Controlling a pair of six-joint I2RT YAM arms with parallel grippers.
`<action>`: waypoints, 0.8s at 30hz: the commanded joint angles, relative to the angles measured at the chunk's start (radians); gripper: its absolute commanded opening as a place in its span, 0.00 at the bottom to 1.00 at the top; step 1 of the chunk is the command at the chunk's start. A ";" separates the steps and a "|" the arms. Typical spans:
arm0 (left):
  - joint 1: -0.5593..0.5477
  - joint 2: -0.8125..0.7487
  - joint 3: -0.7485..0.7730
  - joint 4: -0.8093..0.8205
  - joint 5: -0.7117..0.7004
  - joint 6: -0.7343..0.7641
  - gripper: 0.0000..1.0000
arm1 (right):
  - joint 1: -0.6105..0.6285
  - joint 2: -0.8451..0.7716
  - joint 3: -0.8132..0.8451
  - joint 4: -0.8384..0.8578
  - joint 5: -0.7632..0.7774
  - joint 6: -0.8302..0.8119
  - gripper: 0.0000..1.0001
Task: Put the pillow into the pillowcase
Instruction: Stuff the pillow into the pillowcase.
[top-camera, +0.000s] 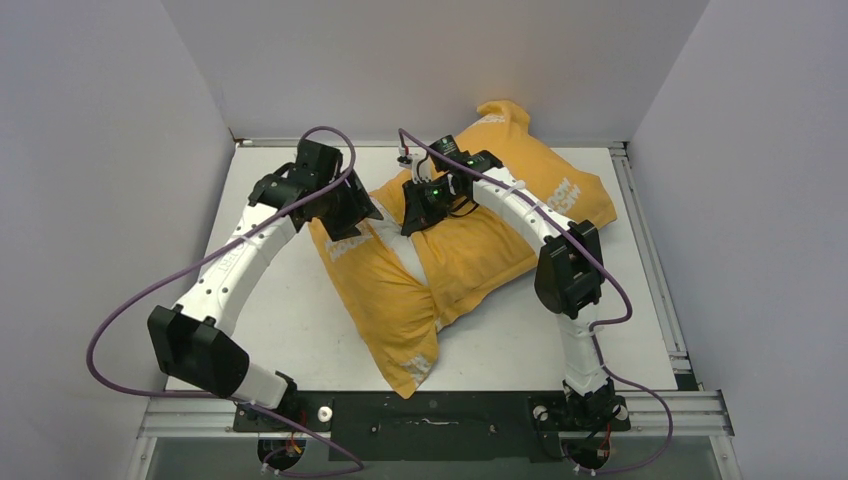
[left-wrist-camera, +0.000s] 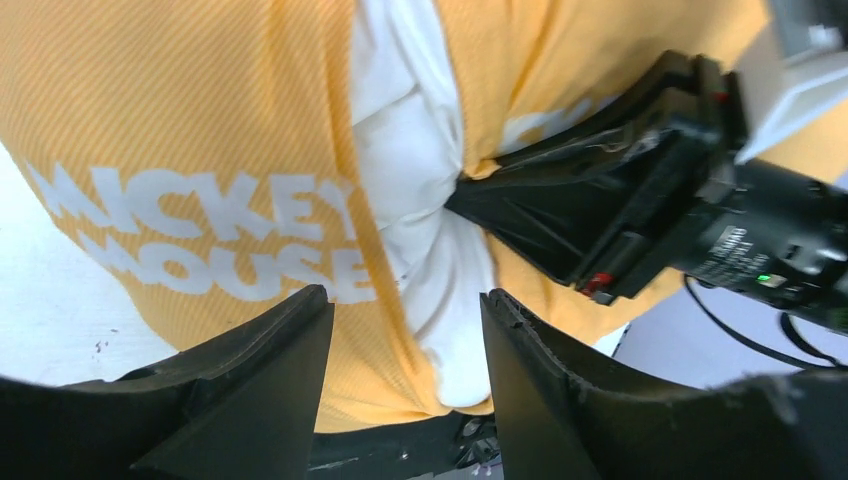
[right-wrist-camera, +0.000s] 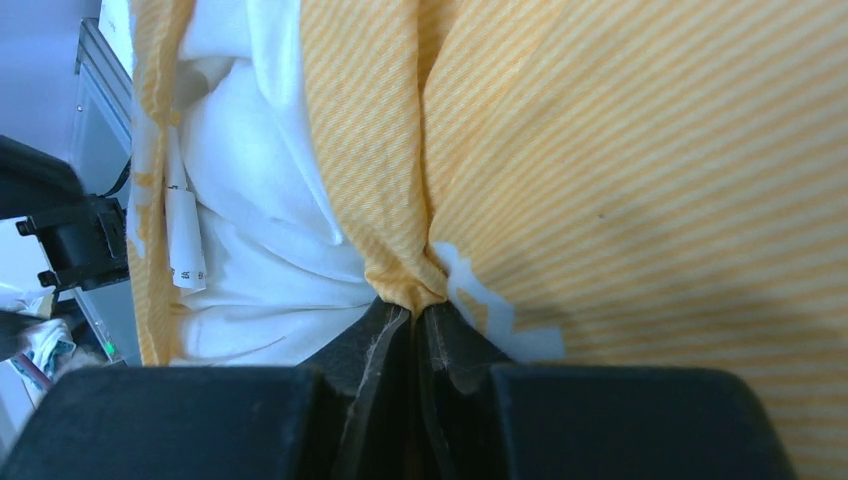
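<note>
Currently the pillowcase (top-camera: 500, 200) lies orange face up across the middle of the table (top-camera: 290, 330). In the top view it runs from a far corner at 1 o'clock down to a limp tail near the front edge at 6 o'clock. The pillow (top-camera: 405, 252) is mostly inside it. Only a white strip shows, in a gap between two orange folds just at 9 o'clock of the bundle's centre.

Right gripper (right-wrist-camera: 412, 310): jaws closed tight, pinching a gathered orange edge of the case where it borders the white strip. A small printed label (right-wrist-camera: 186, 240) hangs off the pillow at 9 o'clock of that pinch in the right wrist view.

Left gripper (left-wrist-camera: 400, 300): jaws spread wide, holding nothing, set over the white strip and the orange edge beside it. Whether the fingertips touch the fabric cannot be told. White "MICKEY MOUSE" lettering (left-wrist-camera: 200, 235) lies at 10 o'clock of these fingers in the left wrist view. The other gripper sits close by at 2 o'clock.
</note>
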 joint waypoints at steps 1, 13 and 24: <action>-0.001 0.000 -0.029 -0.030 0.004 0.019 0.55 | 0.013 0.053 -0.065 -0.177 0.056 -0.029 0.05; -0.013 0.122 -0.024 0.108 0.051 0.048 0.18 | 0.012 0.045 -0.066 -0.176 0.059 -0.030 0.05; -0.017 0.017 -0.009 0.257 0.126 0.029 0.00 | 0.007 0.042 -0.068 -0.175 0.059 -0.030 0.05</action>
